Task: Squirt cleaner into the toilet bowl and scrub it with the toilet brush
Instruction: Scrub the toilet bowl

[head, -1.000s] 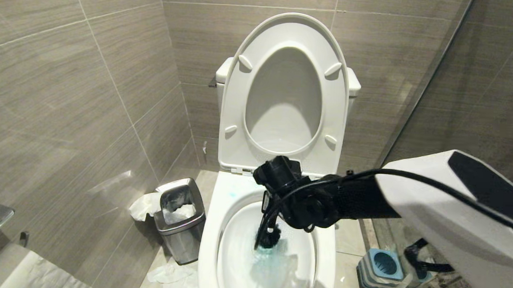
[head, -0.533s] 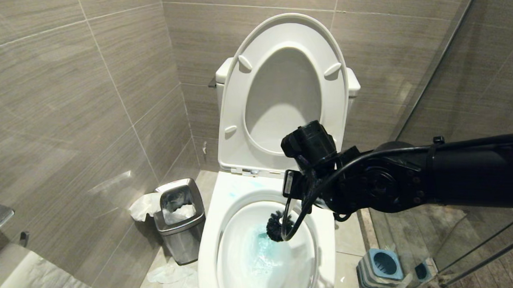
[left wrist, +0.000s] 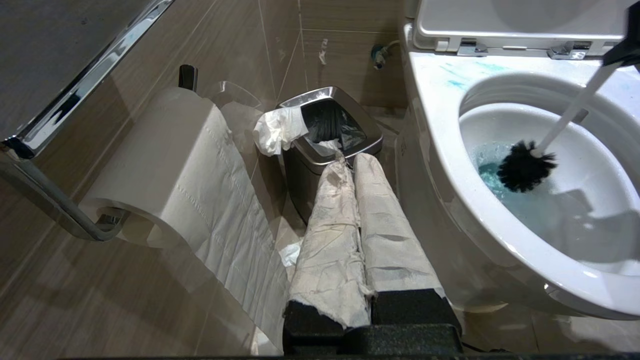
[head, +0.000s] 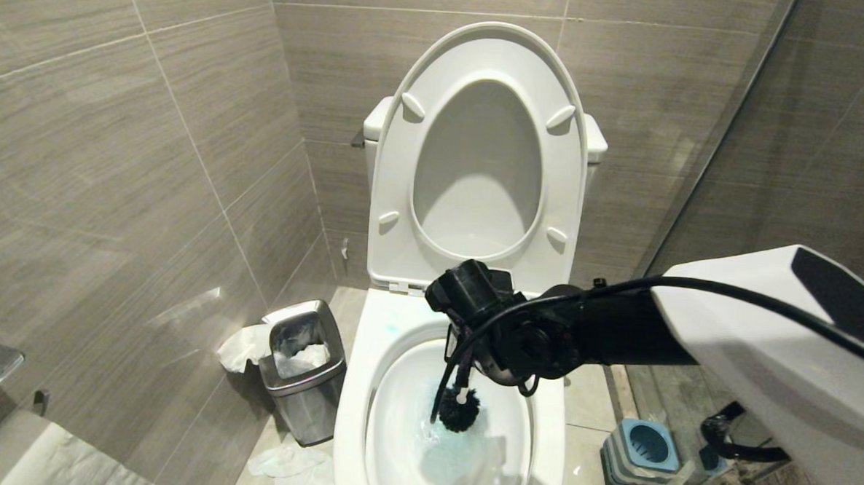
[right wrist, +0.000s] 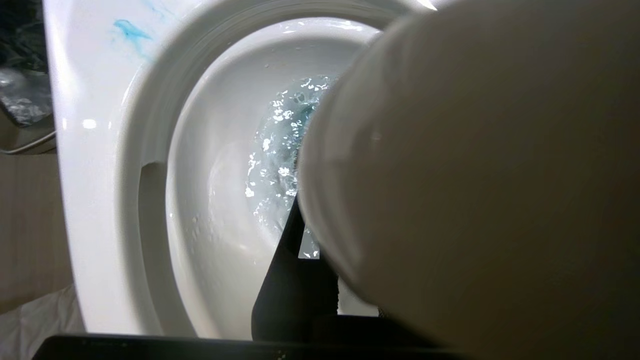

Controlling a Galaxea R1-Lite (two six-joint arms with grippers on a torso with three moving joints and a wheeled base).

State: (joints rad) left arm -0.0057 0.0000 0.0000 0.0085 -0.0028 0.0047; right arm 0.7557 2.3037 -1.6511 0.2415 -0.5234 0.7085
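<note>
One gripper scrubs the toilet bowl (head: 351,414), lower centre of the head view.
The right gripper (head: 464,349) clamps the toilet brush (head: 460,410), bristles over blue cleaner (left wrist: 492,180); the left gripper (left wrist: 356,200), paper-wrapped, sits closed near the waste bin (left wrist: 300,165).

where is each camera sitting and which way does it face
Head view: high on the robot, facing forward and down at the toilet bowl with its seat raised; the right arm reaches in, its right claw holding the toilet brush.
Left wrist view: above and left of the bowl, facing forward and down toward the steel waste bin; the left claw, paper-wrapped and shut, shows.
Right wrist view: above the bowl, facing down into the blue-tinted water; the brush's white knob fills the picture.
Shared: head and left wrist views both show bowl, brush and bin.
</note>
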